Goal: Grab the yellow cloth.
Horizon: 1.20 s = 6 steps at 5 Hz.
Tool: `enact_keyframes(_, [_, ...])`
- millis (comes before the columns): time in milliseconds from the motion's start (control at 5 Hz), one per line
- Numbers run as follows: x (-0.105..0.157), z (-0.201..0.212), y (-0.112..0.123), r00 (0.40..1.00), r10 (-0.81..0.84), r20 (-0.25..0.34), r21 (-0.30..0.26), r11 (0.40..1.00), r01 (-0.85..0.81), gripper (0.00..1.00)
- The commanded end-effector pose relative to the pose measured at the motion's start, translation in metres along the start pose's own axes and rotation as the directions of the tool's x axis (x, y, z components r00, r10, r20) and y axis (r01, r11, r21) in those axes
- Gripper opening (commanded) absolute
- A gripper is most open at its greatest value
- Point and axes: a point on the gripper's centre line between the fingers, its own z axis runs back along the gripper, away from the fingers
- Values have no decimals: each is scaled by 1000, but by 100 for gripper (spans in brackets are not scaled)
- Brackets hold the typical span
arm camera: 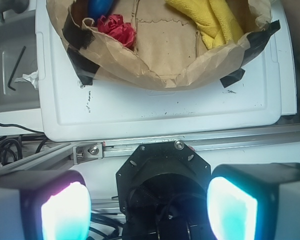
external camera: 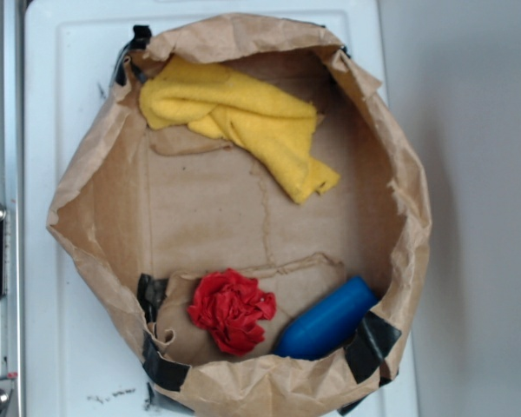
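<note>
White tray [external camera: 61, 174] under everything, flat on the bench. Brown paper bag [external camera: 399, 174] taped down with black strips at the rim, rolled open wide, likely so contents stay reachable. Yellow cloth [external camera: 243, 117] bunched at the far end of the bag floor, draped against the wall. Blue cylinder [external camera: 330, 320] and red wad [external camera: 232, 310] side by side at the opposite end. Gripper [arm camera: 149, 207] spread wide, holding nothing, well short of the bag, not yet approaching.
</note>
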Motion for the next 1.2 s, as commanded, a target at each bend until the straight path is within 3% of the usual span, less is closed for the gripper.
enact_keyframes(0, [0, 0, 0, 1000, 0, 0, 0, 1000, 0, 100])
enact_keyframes(200, [30, -4, 0, 1000, 3, 27, -37, 999, -2, 100])
enact_keyframes(400, [58, -10, 8, 996, 41, 77, -15, 999, -40, 100])
enact_keyframes(600, [86, -23, 16, 986, -17, 165, 16, 1000, 15, 100])
enact_keyframes(1000, [134, -70, 24, 979, -137, 149, 45, 990, 132, 100])
